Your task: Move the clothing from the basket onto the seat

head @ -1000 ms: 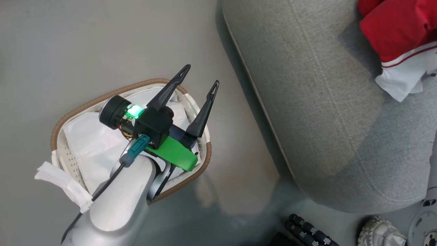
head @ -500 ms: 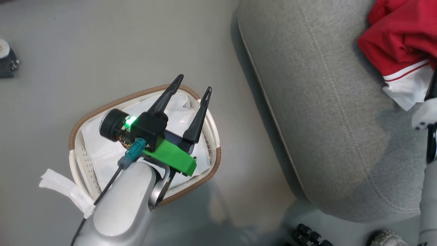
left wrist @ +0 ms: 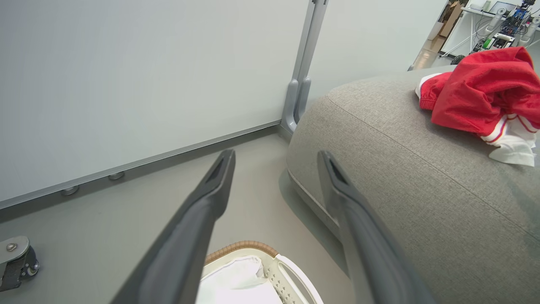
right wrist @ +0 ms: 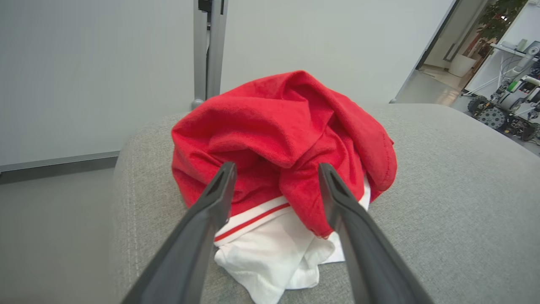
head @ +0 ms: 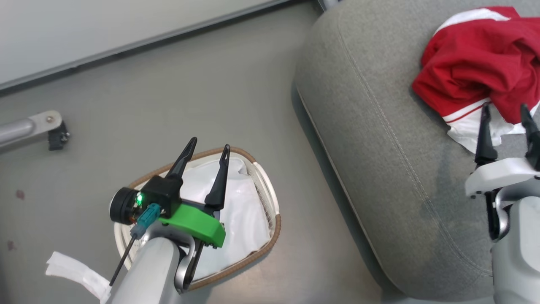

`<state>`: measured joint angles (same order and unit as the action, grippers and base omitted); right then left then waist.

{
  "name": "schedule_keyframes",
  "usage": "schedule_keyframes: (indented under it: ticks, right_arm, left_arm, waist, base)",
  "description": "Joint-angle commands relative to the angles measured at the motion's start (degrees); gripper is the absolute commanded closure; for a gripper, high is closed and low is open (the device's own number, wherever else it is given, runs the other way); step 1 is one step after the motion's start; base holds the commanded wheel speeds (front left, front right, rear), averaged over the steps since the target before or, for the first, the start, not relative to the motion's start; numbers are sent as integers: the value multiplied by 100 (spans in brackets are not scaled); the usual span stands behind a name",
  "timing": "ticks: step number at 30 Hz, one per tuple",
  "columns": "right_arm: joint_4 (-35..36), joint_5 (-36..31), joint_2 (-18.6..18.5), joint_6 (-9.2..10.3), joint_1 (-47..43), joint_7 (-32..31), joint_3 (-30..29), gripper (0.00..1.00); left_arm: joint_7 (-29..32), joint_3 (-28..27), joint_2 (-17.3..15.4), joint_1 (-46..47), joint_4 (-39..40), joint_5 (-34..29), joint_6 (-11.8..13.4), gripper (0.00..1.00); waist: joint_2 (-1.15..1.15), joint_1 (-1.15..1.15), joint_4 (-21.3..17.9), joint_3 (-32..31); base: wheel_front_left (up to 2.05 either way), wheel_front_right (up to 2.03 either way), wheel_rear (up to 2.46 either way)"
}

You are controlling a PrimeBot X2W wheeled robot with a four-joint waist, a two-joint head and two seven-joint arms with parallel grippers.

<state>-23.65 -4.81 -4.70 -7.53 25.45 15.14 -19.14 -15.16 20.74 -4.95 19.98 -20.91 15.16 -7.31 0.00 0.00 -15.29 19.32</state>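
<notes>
Floor [head: 219,93]: smooth matte grey, w/ a couple of small dark spots [head: 19,194] at far left. A white wall panel [left wrist: 126,76] w/ a grey base strip runs along the back. A grey metal post [left wrist: 300,63] stands at the panel joint, just behind the sofa's corner. A caster on a metal leg [head: 49,128] sits on the floor at left, well apart from the basket. In the R wrist view, an opening at right leads to another area w/ wheeled robots [right wrist: 504,112] and a potted plant [right wrist: 498,17].

Sofa [head: 379,160]: big, grey woven fabric, rounded corner, stitched seam running near the edge. The garment [head: 472,71] lies crumpled on the seat top. It's red w/ a white hem part and a thin red stripe, bunched in a mound, white part toward the R gripper.

Basket [head: 276,230]: small oval, white perforated plastic, brown woven rim. It's on the floor near the sofa's corner, not touching it. The white liner [head: 247,211] shows inside. A white strip [head: 69,270] on the L arm's cable shows at its near-left side.

L gripper [head: 210,143]: above the basket, fingers spread, nothing between them. R gripper [head: 506,106]: over the seat, fingers wide apart, tips at the garment's white edge, not clamped on it. Can't tell whether the tips touch the cloth.
</notes>
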Motion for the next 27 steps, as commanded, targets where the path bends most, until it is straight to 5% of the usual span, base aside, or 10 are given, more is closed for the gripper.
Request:
schedule_keyframes:
  ticks: [1,15,27]
  right_arm:
    - [61,112,-9,8,-106,1,106,0]
    - [89,770,160,7,-454,1,1167,0]
    - [-22,1121,162,8,-832,1,1547,0]
  left_arm:
    - [3,-85,5,-160,-53,-41,-3,0]
    - [3,-1307,150,-763,-281,-333,174,0]
    - [3,-2137,190,-1260,-437,-490,278,0]
  waist:
    - [0,0,376,-407]
    - [0,0,1292,-899]
    - [0,0,1572,-1282]
  base:
    - [0,0,0]
    - [0,0,0]
    - [0,0,0]
